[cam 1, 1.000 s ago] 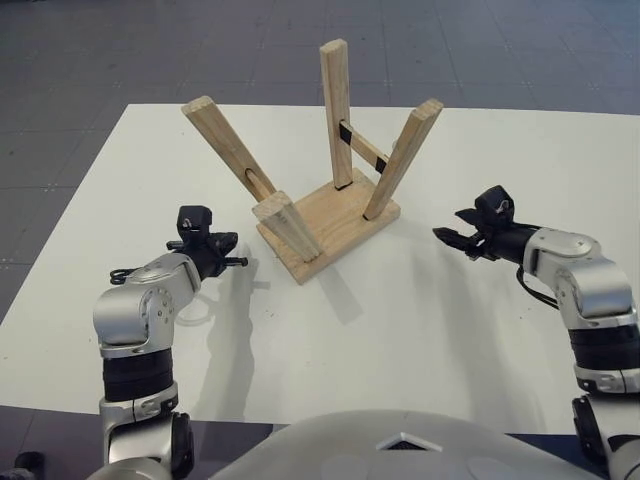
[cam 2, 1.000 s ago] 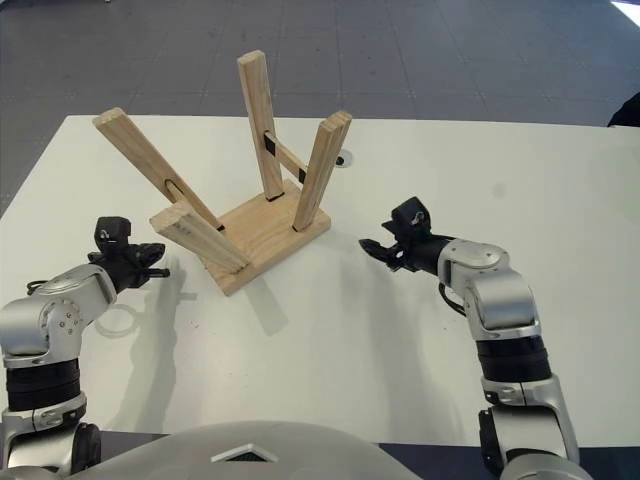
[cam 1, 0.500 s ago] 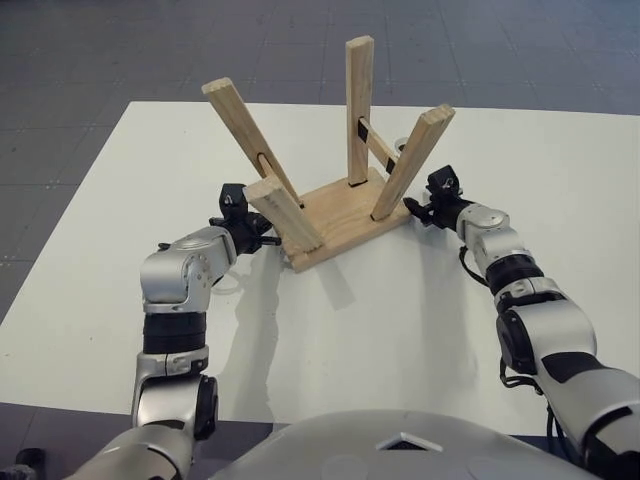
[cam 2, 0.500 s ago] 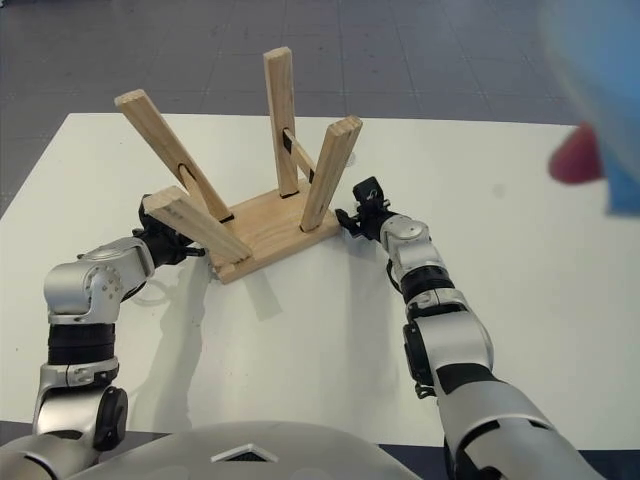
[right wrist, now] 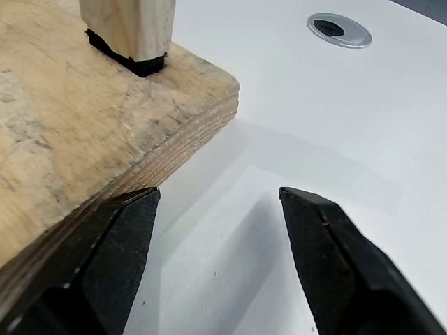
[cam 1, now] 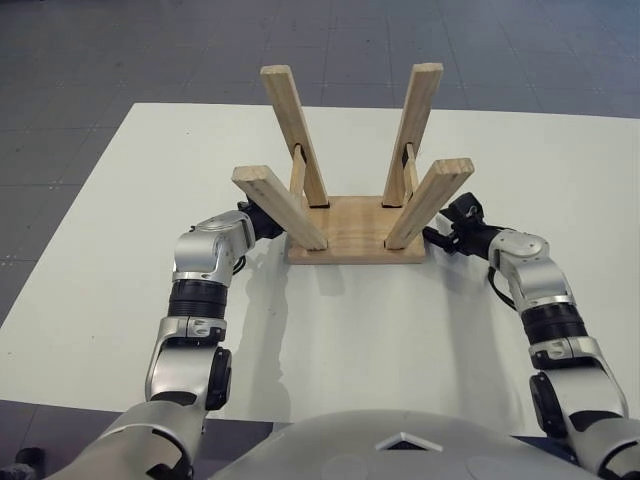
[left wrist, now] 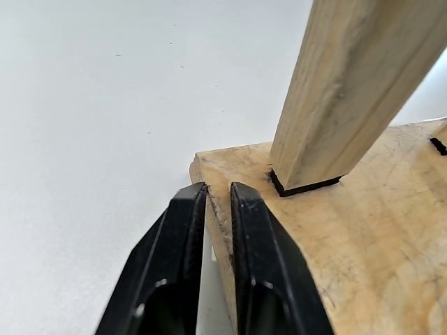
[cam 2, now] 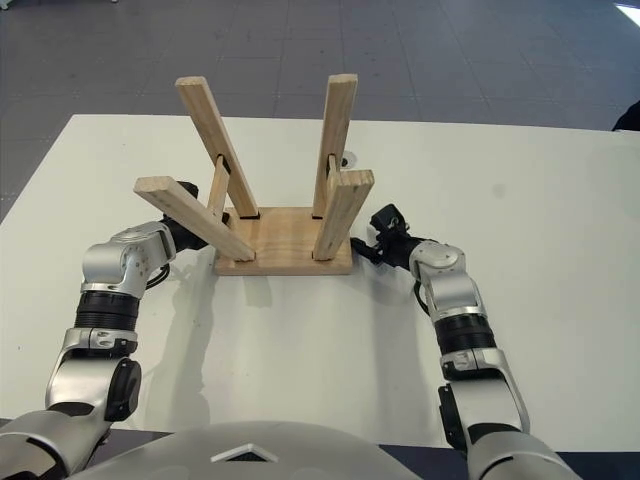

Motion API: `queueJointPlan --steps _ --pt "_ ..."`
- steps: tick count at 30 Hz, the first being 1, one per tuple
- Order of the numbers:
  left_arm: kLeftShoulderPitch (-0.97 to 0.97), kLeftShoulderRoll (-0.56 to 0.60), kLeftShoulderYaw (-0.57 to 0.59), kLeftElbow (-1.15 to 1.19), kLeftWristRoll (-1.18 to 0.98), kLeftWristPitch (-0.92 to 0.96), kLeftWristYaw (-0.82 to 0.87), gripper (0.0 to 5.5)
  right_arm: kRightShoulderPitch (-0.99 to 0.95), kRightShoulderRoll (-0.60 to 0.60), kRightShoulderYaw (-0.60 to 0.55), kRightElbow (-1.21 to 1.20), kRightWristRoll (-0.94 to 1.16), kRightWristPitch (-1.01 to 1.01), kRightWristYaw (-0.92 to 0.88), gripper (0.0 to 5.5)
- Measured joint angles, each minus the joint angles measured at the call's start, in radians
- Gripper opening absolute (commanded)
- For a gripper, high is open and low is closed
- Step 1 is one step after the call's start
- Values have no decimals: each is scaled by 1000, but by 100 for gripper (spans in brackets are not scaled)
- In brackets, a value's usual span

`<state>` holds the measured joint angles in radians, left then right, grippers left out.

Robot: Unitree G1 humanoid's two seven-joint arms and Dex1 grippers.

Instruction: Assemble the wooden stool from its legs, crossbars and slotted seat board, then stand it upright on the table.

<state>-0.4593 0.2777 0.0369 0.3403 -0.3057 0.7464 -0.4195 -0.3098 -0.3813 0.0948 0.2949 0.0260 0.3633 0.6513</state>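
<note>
Upside-down wooden stool on a white table (cam 1: 120, 250), seat board (cam 1: 355, 232) flat, four legs (cam 1: 296, 135) pointing up. At the board's left end, the left gripper (left wrist: 216, 188), half hidden behind a leg from above, has its fingers nearly together at the corner; whether they pinch wood is unclear. At the right end, the right gripper (right wrist: 220, 195) is spread wide, one finger at the edge. The crossbars (cam 2: 218, 185) are mostly in view. A cable grommet (right wrist: 339, 29) lies beyond. The board, angled a moment ago, now sits square.
</note>
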Motion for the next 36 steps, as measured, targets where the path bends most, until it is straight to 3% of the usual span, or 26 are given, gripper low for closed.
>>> queueJointPlan --steps 5,8,13,16,18,22,31,34,36 --pt "43 21 88 -44 -60 -78 -78 64 76 -66 -74 -279 95 173 32 317" --pt "68 121 180 -62 -113 -133 -182 81 115 -140 -139 -429 168 289 70 313" --pt "141 350 270 -52 -281 -117 -637 162 162 -295 -298 -580 438 429 299 313" --pt "156 480 242 -74 -307 -111 -845 208 156 -376 -361 -598 531 449 380 365" --pt "155 541 206 -117 -310 -117 -954 238 124 -395 -365 -601 571 449 408 371" --pt "117 597 149 -169 -298 -165 -1054 238 80 -415 -354 -622 647 450 439 371" --pt "-7 562 64 -223 -301 -208 -1087 238 -30 -411 -222 -620 683 423 467 371" --pt "-20 554 36 -223 -302 -208 -1096 242 -49 -404 -187 -592 679 395 476 329" --pt "-23 554 12 -214 -298 -208 -1110 198 -59 -403 -161 -570 673 369 491 274"
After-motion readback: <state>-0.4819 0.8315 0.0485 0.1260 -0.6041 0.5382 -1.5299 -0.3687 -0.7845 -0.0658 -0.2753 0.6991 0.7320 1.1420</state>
